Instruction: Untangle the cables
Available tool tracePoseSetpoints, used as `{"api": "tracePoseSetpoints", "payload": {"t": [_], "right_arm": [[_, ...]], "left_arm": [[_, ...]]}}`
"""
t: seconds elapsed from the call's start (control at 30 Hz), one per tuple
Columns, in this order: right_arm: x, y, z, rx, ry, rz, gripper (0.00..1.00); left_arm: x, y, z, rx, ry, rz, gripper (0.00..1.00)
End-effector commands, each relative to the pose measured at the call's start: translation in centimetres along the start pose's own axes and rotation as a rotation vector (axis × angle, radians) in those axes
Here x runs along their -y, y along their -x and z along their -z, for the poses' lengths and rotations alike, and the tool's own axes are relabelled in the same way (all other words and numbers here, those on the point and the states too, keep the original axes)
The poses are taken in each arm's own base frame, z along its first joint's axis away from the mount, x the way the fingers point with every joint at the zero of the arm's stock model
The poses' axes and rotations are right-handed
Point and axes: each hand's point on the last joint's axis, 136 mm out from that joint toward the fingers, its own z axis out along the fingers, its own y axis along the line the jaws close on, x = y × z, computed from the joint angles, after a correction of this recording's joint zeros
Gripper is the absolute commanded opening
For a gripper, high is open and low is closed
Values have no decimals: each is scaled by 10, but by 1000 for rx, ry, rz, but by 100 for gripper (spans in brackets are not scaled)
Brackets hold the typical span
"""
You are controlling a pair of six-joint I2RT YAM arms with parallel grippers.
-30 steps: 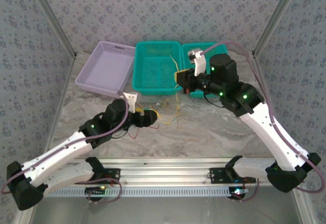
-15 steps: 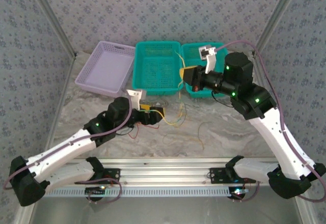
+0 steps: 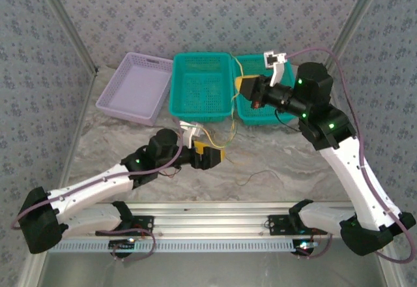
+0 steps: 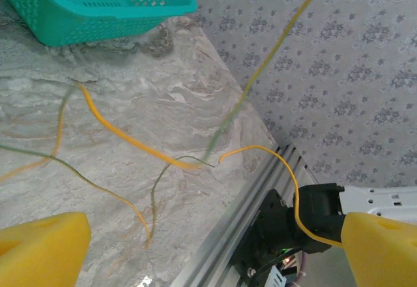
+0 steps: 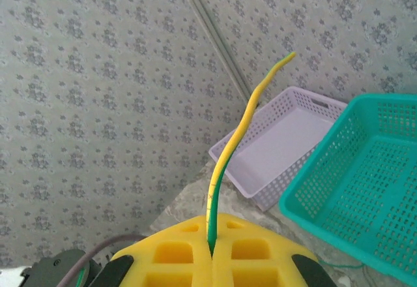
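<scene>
The job looks only partly done. The right tool point(image 3: 247, 86) is raised over the left rim of the right teal basket point(image 3: 199, 113) with its yellow pads pressed together on one yellow-green cable point(image 5: 225, 163), which stands up out of the grip and, in the overhead view, trails down toward the worktop point(image 3: 293, 163). The left tool point(image 3: 211, 155) hangs low over the worktop with its pads point(image 4: 381, 251) spread wide and nothing between them, though one thin yellow strand curls up against the right-hand pad. Below it the other cables point(image 4: 124, 137), yellow and greenish, lie on the marble crossing one another, so they appear not yet separated. Drawing the lifted cable free of them and parting the rest is what seems left. No cable lies in the lilac basket point(image 3: 124, 113).
</scene>
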Motion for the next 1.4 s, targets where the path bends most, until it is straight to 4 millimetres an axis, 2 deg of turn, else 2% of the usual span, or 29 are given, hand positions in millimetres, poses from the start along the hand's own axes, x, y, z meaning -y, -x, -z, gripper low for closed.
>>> {"api": "tracePoseSetpoints", "payload": {"t": [0.0, 0.2, 0.4, 0.5, 0.63, 0.87, 1.0, 1.1, 1.23, 1.37], "right_arm": [[-22, 17, 6, 47, 113, -3, 0], [-43, 17, 8, 26, 229, -19, 0], [-51, 12, 13, 23, 280, -20, 0], [-55, 9, 12, 18, 303, -29, 0], [-56, 7, 11, 15, 313, -33, 0], [-61, 7, 10, 21, 333, -27, 0], [-59, 8, 12, 32, 317, -1, 0], [-60, 9, 14, 33, 310, 19, 0], [-63, 10, 14, 39, 323, 25, 0], [-68, 7, 11, 32, 345, 30, 0]], "left_arm": [[15, 2, 2, 9, -66, -43, 99], [-10, 9, -3, 47, 70, -23, 99], [-24, 35, 16, 236, 98, 85, 100], [-24, 46, 23, 305, 72, 136, 100], [-15, 54, 22, 334, -1, 198, 100], [1, 49, 16, 301, -130, 298, 98], [8, 39, 17, 241, -173, 336, 95], [7, 28, 19, 191, -158, 354, 99], [5, 23, 26, 168, -130, 336, 100], [4, 20, 17, 126, -123, 340, 100]]}}
